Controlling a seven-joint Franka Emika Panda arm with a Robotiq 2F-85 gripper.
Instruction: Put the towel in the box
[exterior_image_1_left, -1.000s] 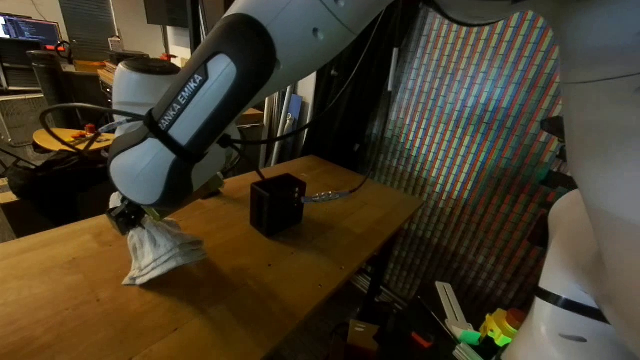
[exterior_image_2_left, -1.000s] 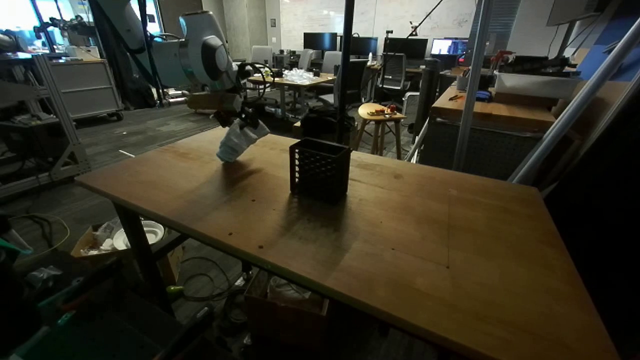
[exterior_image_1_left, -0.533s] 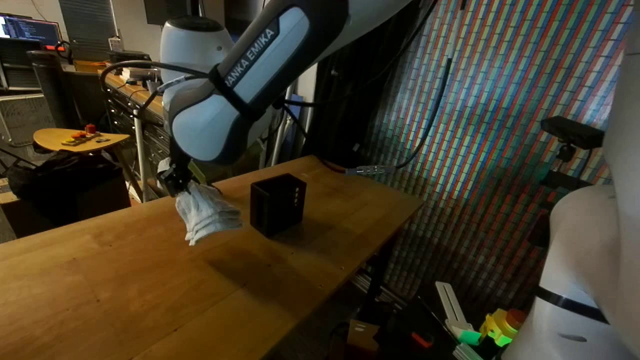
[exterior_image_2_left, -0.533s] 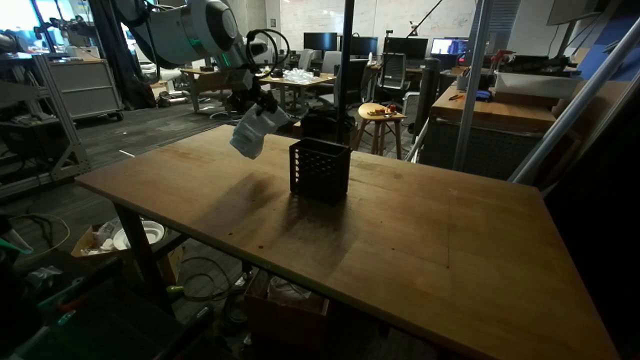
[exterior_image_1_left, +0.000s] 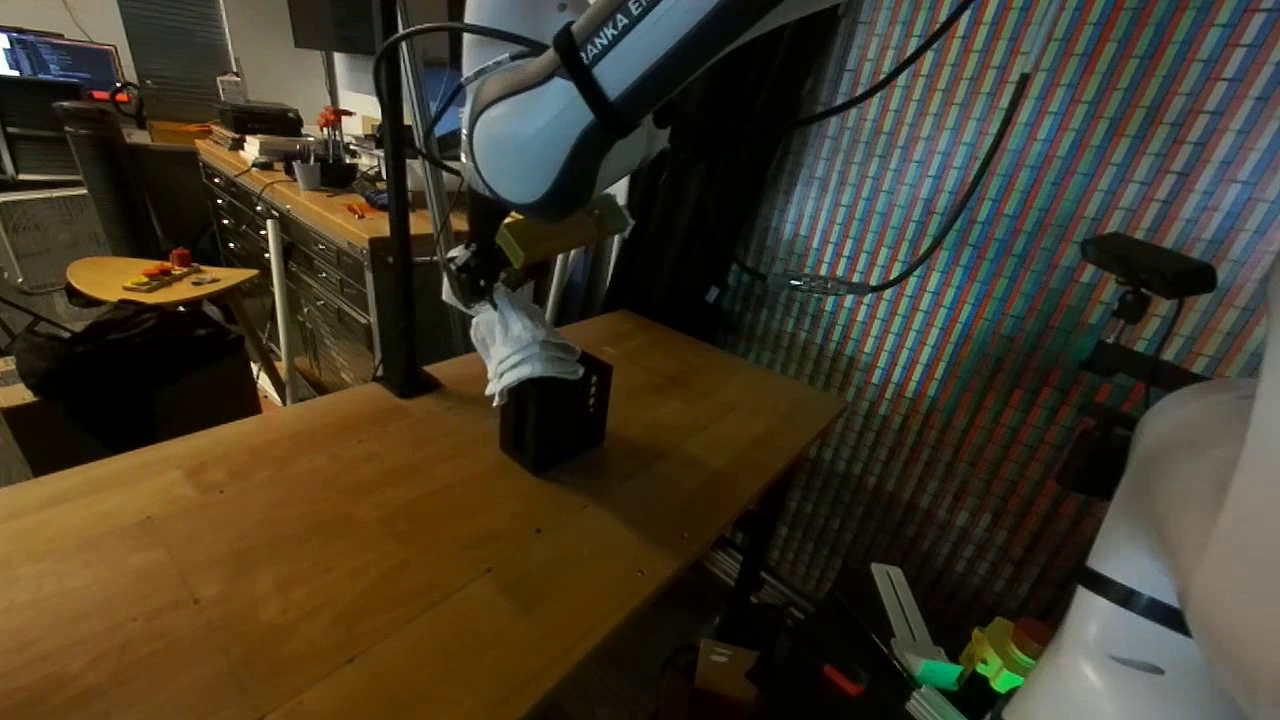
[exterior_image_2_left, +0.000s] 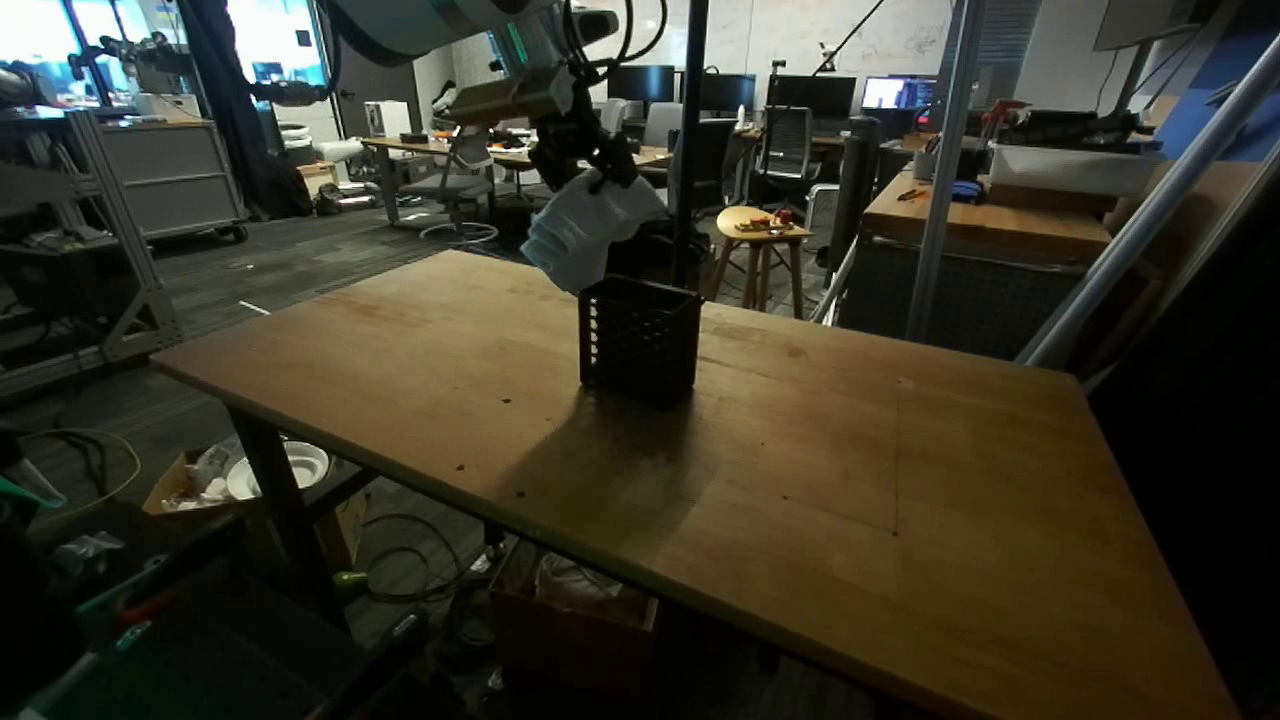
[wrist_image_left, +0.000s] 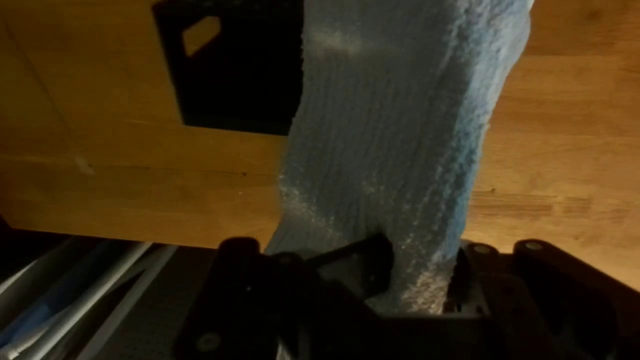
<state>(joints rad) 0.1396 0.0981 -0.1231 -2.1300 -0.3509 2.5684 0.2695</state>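
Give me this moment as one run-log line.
gripper: closed on towel | towel: hanging near box, not yet inside | box: standing on table | status: placement pending

In the wrist view the towel (wrist_image_left: 385, 140) is matt, finely ribbed cloth with a fuzzy edge; the box (wrist_image_left: 240, 85) at eleven o'clock looks like dull plastic, and the table (wrist_image_left: 560, 150) at three is wood — streaky-grained, faintly glossy. In an exterior view, the arm (exterior_image_1_left: 650, 75) at twelve is smooth, with a soft shine.
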